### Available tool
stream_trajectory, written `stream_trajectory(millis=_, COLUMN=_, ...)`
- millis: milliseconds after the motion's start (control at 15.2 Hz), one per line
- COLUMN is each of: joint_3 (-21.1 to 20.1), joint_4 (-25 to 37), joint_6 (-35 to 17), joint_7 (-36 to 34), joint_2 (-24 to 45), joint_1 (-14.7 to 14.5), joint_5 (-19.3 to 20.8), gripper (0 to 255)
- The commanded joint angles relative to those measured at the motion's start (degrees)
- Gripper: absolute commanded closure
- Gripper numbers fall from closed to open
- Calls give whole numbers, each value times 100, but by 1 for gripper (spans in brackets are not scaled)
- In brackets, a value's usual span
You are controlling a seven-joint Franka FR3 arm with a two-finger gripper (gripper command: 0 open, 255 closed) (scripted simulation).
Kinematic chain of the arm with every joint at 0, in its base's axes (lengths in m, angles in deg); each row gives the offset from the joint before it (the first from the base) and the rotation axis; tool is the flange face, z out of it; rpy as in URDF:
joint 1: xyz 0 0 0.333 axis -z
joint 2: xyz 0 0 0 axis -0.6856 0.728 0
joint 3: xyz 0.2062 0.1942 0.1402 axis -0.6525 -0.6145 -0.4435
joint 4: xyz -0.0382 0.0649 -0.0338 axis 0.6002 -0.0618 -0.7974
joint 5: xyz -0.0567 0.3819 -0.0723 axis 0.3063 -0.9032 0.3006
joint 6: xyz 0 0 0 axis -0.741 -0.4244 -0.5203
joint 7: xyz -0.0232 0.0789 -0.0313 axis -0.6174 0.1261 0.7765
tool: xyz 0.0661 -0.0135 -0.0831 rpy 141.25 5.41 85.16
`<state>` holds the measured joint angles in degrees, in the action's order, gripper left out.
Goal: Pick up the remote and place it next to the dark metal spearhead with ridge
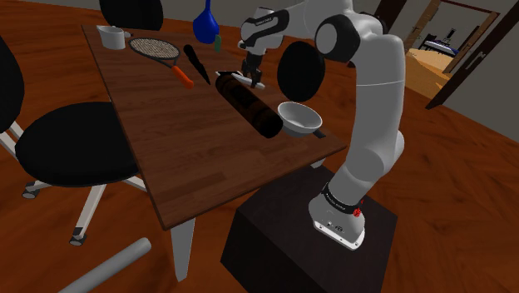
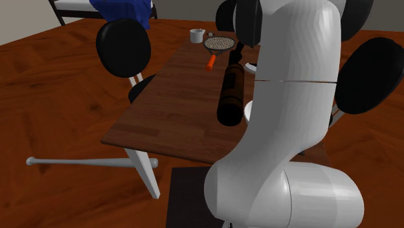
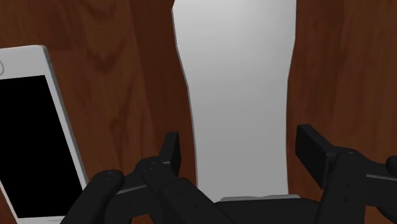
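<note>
While the arm (image 1: 374,108) reaches over the table (image 1: 191,158) in the shoulder view, the jaws hang by the bottle's (image 1: 249,104) far end, spearhead (image 1: 197,62) near. Second exterior view: bottle lies near the racket (image 2: 219,44). Wrist view: jaws wide, straddling the pale remote (image 3: 238,95), seemingly not touching; phone (image 3: 32,140) alongside.

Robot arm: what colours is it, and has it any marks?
The arm is shiny white, made of fat rounded tubes with black round joints. A dark band and a small red dot sit near its foot. Its two jaws are black and blocky.
</note>
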<state>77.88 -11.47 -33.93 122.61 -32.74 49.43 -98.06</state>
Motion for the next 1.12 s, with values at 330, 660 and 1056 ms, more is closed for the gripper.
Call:
stream_trajectory(millis=330, joint_3=13, joint_4=42, joint_6=149, joint_7=-23, joint_2=-68, joint_1=-14, joint_5=29, gripper=0)
stream_trajectory(millis=660, joint_3=46, joint_4=298, joint_6=588, joint_7=-62, joint_2=-257, joint_1=-26, joint_5=89, gripper=0)
stream_trajectory(millis=1056, joint_3=45, joint_4=299, joint_6=588, joint_7=-62, joint_2=-256, joint_1=-26, joint_5=89, gripper=0)
